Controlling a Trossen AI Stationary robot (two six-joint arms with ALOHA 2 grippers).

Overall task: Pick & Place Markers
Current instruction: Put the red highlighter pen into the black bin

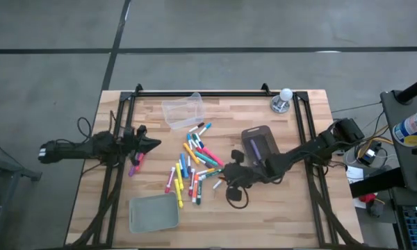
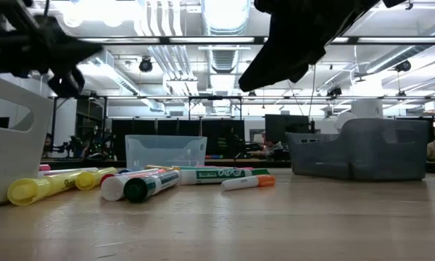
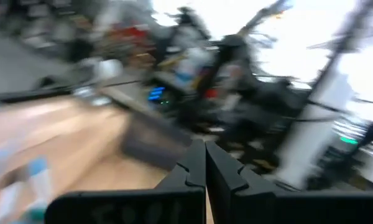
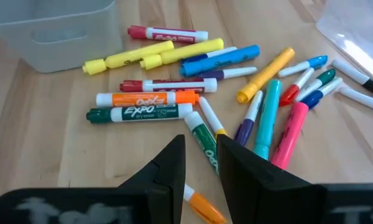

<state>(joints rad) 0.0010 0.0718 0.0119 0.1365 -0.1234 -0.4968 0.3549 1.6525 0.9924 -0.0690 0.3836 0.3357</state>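
Many capped markers [image 1: 193, 167] in mixed colours lie loose on the wooden table, also seen in the right wrist view [image 4: 193, 87] and the low view [image 2: 145, 181]. One pink and one purple marker [image 1: 134, 167] lie apart, under the left arm. My right gripper [image 1: 229, 175] hovers open above the pile's right edge [image 4: 201, 155], with a green marker [image 4: 202, 140] on the table below the gap. It is well above the table in the low view [image 2: 290, 43]. My left gripper [image 1: 151, 144] is shut [image 3: 205, 167], off the table left of the pile, and holds nothing visible.
A clear bin [image 1: 183, 111] stands at the far side. A dark grey bin [image 1: 260, 144] with a purple marker inside is right of the pile. A light grey bin [image 1: 153, 213] sits near the near edge. A white-topped object [image 1: 283, 101] stands at the far right corner.
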